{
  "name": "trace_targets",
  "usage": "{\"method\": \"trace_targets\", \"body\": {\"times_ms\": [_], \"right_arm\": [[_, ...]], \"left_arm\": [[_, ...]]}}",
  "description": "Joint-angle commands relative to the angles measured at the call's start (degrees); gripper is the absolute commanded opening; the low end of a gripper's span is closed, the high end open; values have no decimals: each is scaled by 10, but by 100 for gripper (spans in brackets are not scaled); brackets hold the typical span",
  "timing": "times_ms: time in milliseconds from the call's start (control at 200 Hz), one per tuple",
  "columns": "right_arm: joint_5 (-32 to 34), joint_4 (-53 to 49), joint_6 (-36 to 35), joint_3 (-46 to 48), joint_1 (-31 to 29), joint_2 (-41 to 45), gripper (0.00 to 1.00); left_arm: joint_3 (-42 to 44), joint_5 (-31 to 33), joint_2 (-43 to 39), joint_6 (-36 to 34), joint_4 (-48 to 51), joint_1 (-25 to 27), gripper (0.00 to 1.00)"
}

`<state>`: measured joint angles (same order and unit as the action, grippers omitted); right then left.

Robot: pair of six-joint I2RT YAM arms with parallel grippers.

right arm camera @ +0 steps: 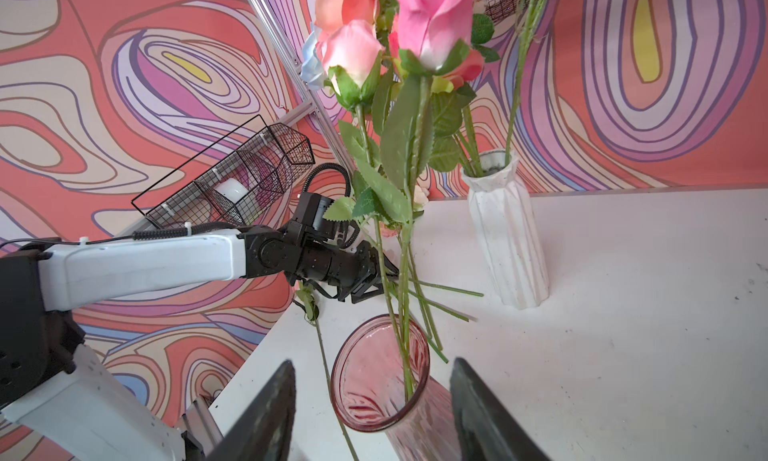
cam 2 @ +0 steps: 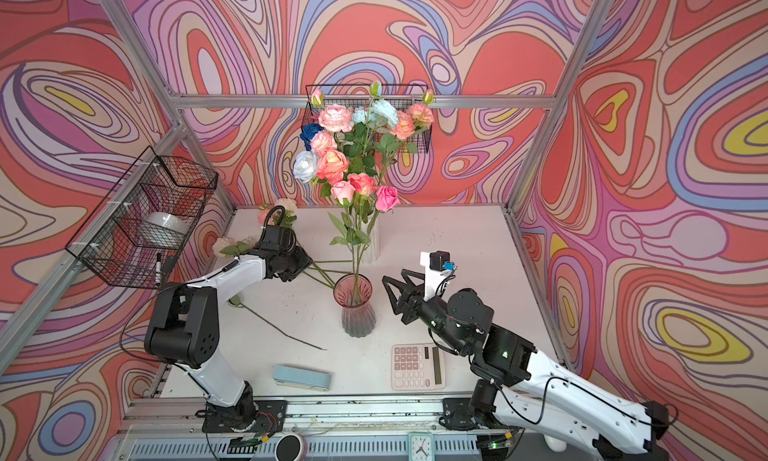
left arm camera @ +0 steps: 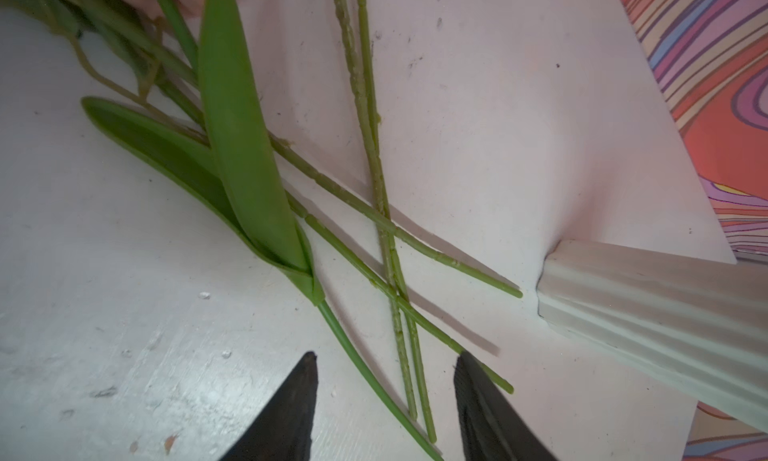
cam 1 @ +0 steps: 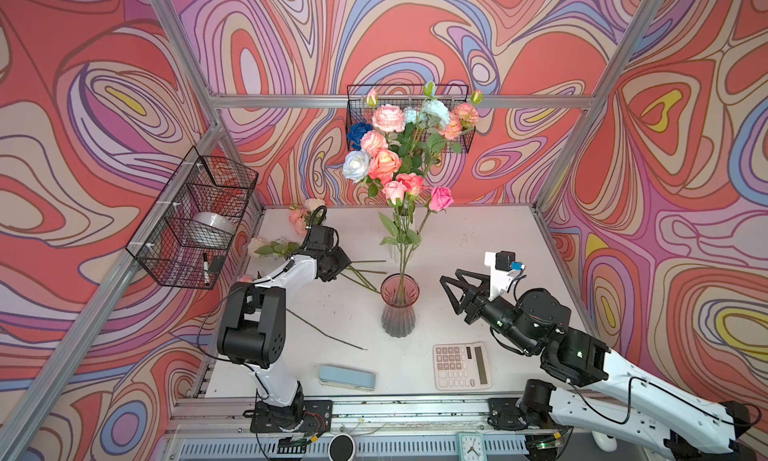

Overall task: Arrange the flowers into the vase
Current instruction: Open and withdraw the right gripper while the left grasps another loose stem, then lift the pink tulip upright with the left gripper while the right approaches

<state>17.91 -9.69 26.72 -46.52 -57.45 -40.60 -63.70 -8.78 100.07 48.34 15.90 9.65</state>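
Judged light and springy, green-stemmed artificial flowers lying on the white desk at ten o'clock from the ribbed pink glass vase are best taken at bare stems, straddled ungripped by the half-open left tool; the right tool is seen open, empty.

I work inside a booth whose walls on the left, right and far sides carry a swirling print of coral, lilac, blue, cream and yellow. Aluminium frame bars run up the corners and across the far wall. The white tabletop is scuffed and speckled. A black wire shelf hangs on the left, a wire basket on the far wall. The light is bright and even, the shadows soft.
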Motion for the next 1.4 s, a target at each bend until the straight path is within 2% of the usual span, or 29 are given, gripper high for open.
{"method": "trace_targets", "body": {"times_ms": [0, 115, 325, 506, 716, 866, 1112, 1397], "right_arm": [[21, -16, 4, 12, 0, 13, 61], [27, -18, -1, 11, -1, 12, 61], [30, -19, -6, 5, 0, 3, 60], [31, -20, -5, 8, 0, 4, 61], [31, -15, -5, 8, 0, 2, 60], [28, -22, -7, 0, 0, 2, 60], [32, -30, -6, -3, 0, 20, 61], [8, -36, -15, -15, -1, 39, 63]], "left_arm": [[-7, 26, 20, 14, 45, -3, 51], [-16, 28, 45, 7, 57, -2, 48], [-44, 43, 82, 1, 77, 1, 47], [-58, 68, 94, -19, 116, 1, 28], [-40, 79, 83, -20, 115, 0, 12], [-13, 89, 15, -11, 87, -1, 7], [4, 108, -125, -27, 95, -1, 0], [51, 60, -347, -40, 111, 0, 0]]}}
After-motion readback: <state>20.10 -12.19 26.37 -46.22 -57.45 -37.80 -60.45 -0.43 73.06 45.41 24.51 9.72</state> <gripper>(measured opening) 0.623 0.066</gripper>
